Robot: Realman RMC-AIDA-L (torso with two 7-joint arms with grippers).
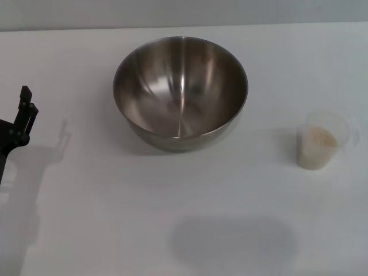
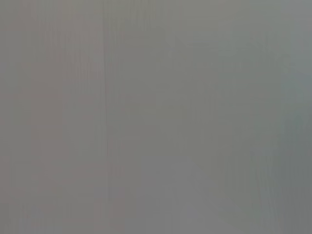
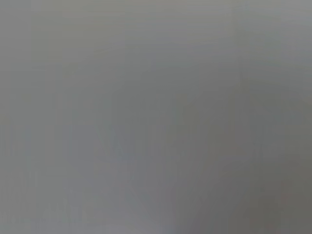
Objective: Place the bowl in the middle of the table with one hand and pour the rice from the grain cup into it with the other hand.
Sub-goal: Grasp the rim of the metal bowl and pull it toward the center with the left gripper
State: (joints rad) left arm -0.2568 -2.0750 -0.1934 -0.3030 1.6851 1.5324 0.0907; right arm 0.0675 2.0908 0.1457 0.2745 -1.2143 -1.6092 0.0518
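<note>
The shiny steel bowl [image 1: 180, 92] stands upright and empty on the white table [image 1: 109, 207], in the middle toward the far side. To its right, well apart from it, the clear plastic grain cup [image 1: 323, 141] stands upright, about half full of off-white rice [image 1: 319, 138]. My left gripper [image 1: 24, 112] shows as a black shape at the left edge of the head view, above the table and clear of the bowl, holding nothing. The right gripper is out of view. Both wrist views show only a flat grey surface.
A soft shadow [image 1: 233, 238] lies on the table in front of the bowl. The table's far edge [image 1: 184, 26] runs just behind the bowl.
</note>
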